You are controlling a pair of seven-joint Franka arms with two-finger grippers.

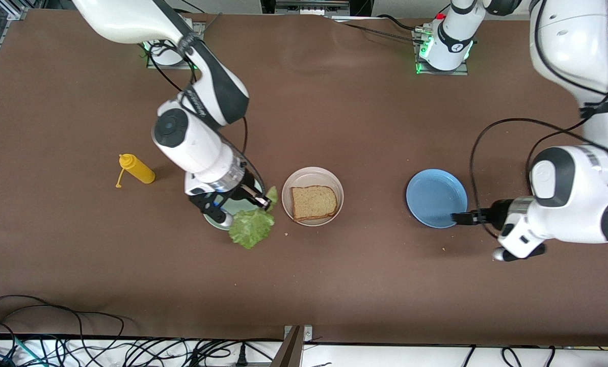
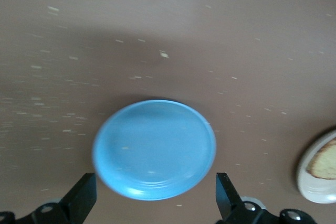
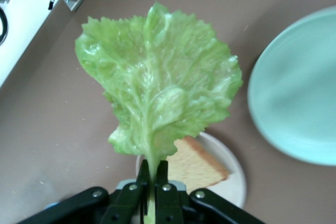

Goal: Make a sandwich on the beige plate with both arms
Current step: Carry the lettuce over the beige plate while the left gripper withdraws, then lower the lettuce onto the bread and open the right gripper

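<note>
The beige plate [image 1: 288, 189] sits mid-table with one brown bread slice [image 1: 314, 202] on it; no second slice is in view. My right gripper [image 1: 261, 202] is shut on the stem of a ruffled green lettuce leaf [image 1: 253, 227] and holds it over the mint green plate [image 1: 215, 219], beside the beige plate. In the right wrist view the lettuce [image 3: 157, 82] hangs from the shut gripper [image 3: 155, 174], with the bread [image 3: 198, 164] and beige plate [image 3: 233, 182] below. My left gripper [image 1: 461, 218] is open and empty at the blue plate's [image 1: 435, 196] edge, also shown in the left wrist view [image 2: 156, 203].
A yellow mustard bottle [image 1: 138, 169] lies toward the right arm's end of the table. The blue plate [image 2: 155, 148] holds nothing. The mint green plate [image 3: 299, 93] is partly hidden under the right gripper. Cables run along the table edge nearest the front camera.
</note>
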